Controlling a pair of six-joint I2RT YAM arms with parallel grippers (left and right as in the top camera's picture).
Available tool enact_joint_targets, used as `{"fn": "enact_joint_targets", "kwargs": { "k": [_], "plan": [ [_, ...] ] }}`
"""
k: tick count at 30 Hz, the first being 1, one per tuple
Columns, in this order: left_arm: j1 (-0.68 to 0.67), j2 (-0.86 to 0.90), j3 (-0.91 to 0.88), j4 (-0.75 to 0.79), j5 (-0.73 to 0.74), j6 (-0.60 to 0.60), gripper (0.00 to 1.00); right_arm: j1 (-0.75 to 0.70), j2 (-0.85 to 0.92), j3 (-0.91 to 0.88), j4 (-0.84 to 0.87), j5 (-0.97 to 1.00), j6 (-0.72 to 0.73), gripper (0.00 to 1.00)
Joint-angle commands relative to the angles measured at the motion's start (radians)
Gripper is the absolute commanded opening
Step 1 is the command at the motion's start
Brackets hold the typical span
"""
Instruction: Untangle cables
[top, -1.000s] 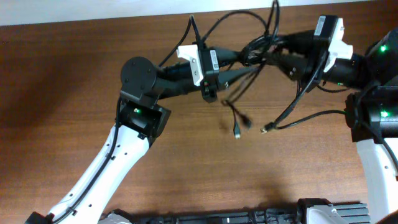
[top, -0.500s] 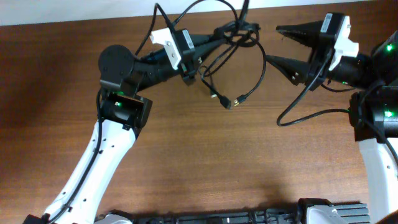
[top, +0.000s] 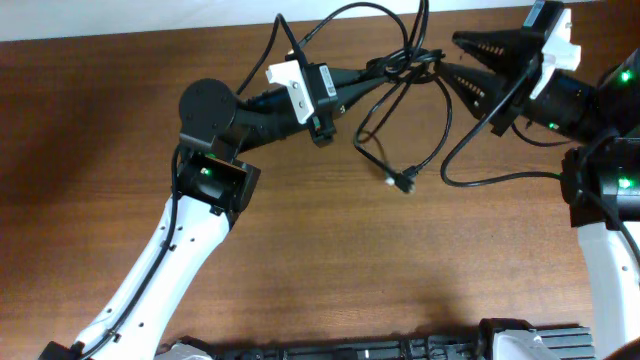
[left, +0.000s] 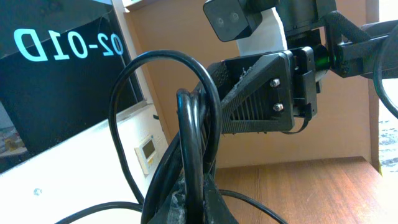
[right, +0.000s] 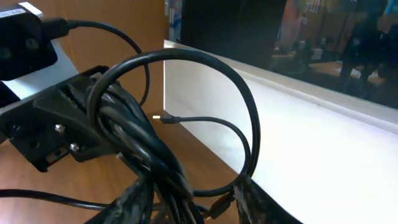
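The cables are a tangled black bundle held above the table near its far edge. Loops rise past that edge, and a strand hangs down to a plug. My left gripper is shut on the cables; in the left wrist view they run up between its jaws. My right gripper is open, with one finger on each side of the bundle's right end. In the right wrist view the cables pass between its spread fingers.
The wooden table ends at a white wall strip at the far side. A thicker wire from the right arm curves over the table. The left arm crosses the table diagonally, and the right arm base stands at the right edge.
My left gripper swung left with the bundle, then back right toward the right gripper. The right gripper opened wider, then began to close, and now straddles the bundle. The hanging plug moved right.
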Motion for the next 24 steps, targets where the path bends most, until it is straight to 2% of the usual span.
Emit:
{"fn": "enact_joint_targets", "kwargs": {
  "k": [1, 8, 9, 11, 13, 16, 18, 20, 23, 24],
  "plan": [
    [0.003, 0.0, 0.008, 0.006, -0.01, 0.017, 0.0, -0.006, -0.002, 0.021, 0.019, 0.006, 0.004, 0.42],
    [0.0, 0.0, 0.008, 0.001, 0.026, 0.016, 0.0, -0.003, -0.002, 0.021, 0.104, -0.103, 0.004, 0.41],
    [-0.005, 0.0, 0.008, -0.001, 0.025, 0.016, 0.0, -0.003, -0.002, 0.021, 0.111, -0.119, 0.004, 0.39],
    [-0.021, 0.0, 0.008, 0.002, 0.025, 0.016, 0.0, -0.003, -0.002, 0.021, 0.111, -0.126, 0.004, 0.18],
    [-0.036, 0.0, 0.008, 0.004, 0.024, 0.017, 0.0, -0.003, -0.002, 0.021, 0.111, -0.163, 0.004, 0.08],
    [-0.038, 0.0, 0.008, 0.011, 0.024, 0.016, 0.0, -0.003, -0.001, 0.021, 0.111, -0.165, 0.004, 0.09],
    [-0.038, 0.0, 0.008, 0.011, 0.024, 0.016, 0.0, -0.003, -0.001, 0.021, 0.11, -0.165, 0.004, 0.22],
    [-0.038, 0.0, 0.008, 0.019, 0.024, 0.016, 0.0, -0.003, 0.005, 0.021, 0.107, -0.165, 0.004, 0.28],
    [-0.038, 0.0, 0.008, 0.031, 0.024, 0.016, 0.0, -0.003, 0.011, 0.021, 0.107, -0.166, 0.004, 0.26],
    [-0.038, 0.0, 0.008, 0.032, 0.024, 0.016, 0.0, -0.003, 0.011, 0.021, 0.107, -0.166, 0.004, 0.15]
  ]
}}
